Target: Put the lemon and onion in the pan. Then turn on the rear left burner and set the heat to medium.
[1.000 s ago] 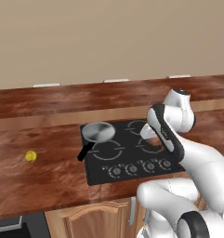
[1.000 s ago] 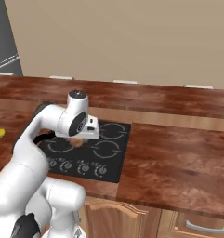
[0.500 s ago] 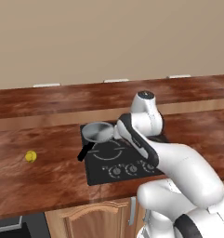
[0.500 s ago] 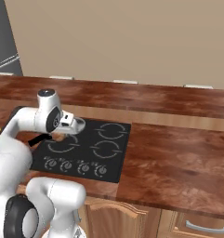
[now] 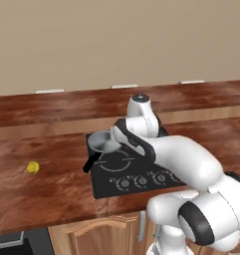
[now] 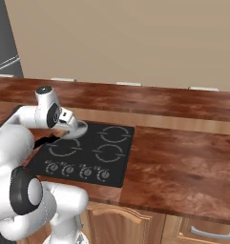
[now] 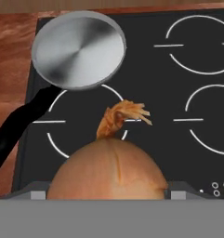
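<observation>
My hand (image 7: 108, 195) has the onion (image 7: 108, 169) clamped between its fingers, jaws spread wide around the bulb, dry tuft pointing away from the wrist. Carried above the cooktop (image 7: 178, 93), over the front left ring, not yet over the pan (image 7: 78, 49).

Pan sits on the rear left burner, empty, grey dish with black handle (image 7: 20, 123) running out toward the front left edge of the cooktop. From the left base view the pan (image 5: 104, 143) is just ahead of my wrist; knobs (image 5: 141, 181) in a row along the cooktop's front edge.

Lemon (image 5: 33, 168) is on the bench (image 5: 42, 194), well apart from the cooktop, off to the left, untouched.

Handling guess: onion is firm and light, papery skin likely slick and may shear, so grip across the widest part of the bulb, not on the tuft. Round, so it could roll once dropped; release low and near the pan's centre. Pan is shallow and probably light, a hard drop could nudge it. Lemon likely similar: firm, smooth, rolls easily, take it across the middle from above.
</observation>
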Tool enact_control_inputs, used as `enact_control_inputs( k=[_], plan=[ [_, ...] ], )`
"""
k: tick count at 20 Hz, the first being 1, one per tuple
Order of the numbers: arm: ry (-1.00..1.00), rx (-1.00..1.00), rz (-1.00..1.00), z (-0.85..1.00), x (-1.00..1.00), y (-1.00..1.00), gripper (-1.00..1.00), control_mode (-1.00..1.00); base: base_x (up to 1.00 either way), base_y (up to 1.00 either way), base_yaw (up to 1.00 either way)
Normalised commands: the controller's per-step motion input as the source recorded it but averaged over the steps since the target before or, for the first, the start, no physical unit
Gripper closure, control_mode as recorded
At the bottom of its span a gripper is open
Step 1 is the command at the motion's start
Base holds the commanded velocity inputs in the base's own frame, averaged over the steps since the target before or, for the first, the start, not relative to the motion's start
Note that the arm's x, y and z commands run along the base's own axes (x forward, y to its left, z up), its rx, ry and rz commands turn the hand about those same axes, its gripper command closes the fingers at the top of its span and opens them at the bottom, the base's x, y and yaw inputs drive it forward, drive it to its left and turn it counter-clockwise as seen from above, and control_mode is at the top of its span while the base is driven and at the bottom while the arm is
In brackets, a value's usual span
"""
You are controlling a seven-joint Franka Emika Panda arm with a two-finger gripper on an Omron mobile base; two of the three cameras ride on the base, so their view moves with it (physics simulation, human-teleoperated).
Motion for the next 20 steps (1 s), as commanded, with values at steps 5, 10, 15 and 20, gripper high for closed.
enact_control_inputs(
  k=[5, 10, 15, 20],
  plan=[
    [0.00, 0.08, 0.00, 0.03, 0.32, 0.00, 1.00, -1.00, 0.00, 0.00, 0.00],
    [0.04, 0.07, 0.01, -0.01, 0.12, 0.00, 1.00, -1.00, 0.00, 0.00, 0.00],
    [0.11, 0.00, 0.00, -0.13, 0.10, 0.01, 1.00, -1.00, 0.00, 0.00, 0.00],
    [0.10, 0.00, 0.00, -0.23, 0.15, 0.09, 1.00, -1.00, 0.00, 0.00, 0.00]
  ],
)
